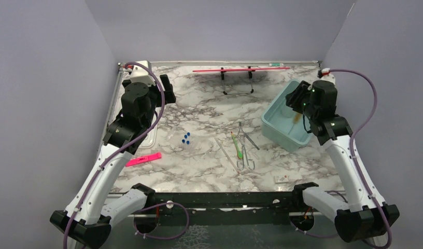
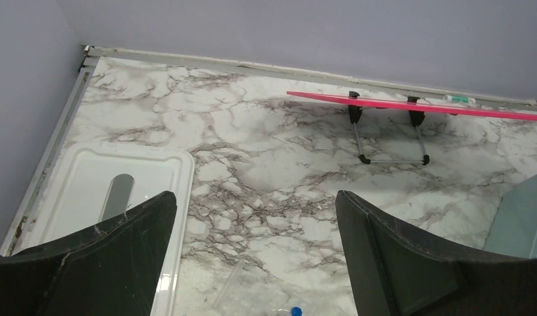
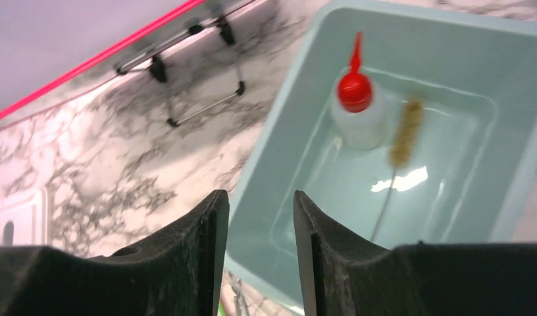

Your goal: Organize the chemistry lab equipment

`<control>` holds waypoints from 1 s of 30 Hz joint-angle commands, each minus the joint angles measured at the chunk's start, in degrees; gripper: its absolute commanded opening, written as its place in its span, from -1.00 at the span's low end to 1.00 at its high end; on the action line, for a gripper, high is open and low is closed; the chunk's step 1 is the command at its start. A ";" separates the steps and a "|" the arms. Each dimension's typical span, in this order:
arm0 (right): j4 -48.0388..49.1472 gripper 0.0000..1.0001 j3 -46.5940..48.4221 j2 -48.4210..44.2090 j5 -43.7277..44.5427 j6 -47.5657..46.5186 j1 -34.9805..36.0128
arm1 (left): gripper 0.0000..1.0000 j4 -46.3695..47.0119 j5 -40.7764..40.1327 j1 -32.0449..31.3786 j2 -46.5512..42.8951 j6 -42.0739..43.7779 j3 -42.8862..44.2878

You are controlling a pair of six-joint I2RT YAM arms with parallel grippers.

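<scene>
A clear squeeze bottle with a red nozzle (image 3: 355,99) and a bristly tan brush (image 3: 405,131) lie inside the teal bin (image 3: 450,16). My right gripper (image 3: 260,197) is open and empty, hovering over the bin's left rim; the top view shows it (image 1: 297,98) above the bin (image 1: 282,137). Blue-capped tubes (image 1: 186,138), a thin rod (image 1: 226,154), a green-handled tool (image 1: 235,145) and metal forceps (image 1: 244,150) lie mid-table. My left gripper (image 1: 168,88) is wide open and empty at the back left (image 2: 255,204). One blue cap (image 2: 295,311) shows below it.
A long red rod on a black stand (image 1: 240,69) stands along the back wall. A flat pink strip (image 1: 143,159) lies front left. A white lid (image 2: 88,178) lies at the left edge under my left arm. A small clear item (image 1: 281,178) lies near the front right.
</scene>
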 commanded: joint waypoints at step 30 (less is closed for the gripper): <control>5.33 -0.19 -1.87 42.19 3.91 -0.38 49.85 | 0.87 1.23 0.57 -0.33 -0.91 -0.89 -1.23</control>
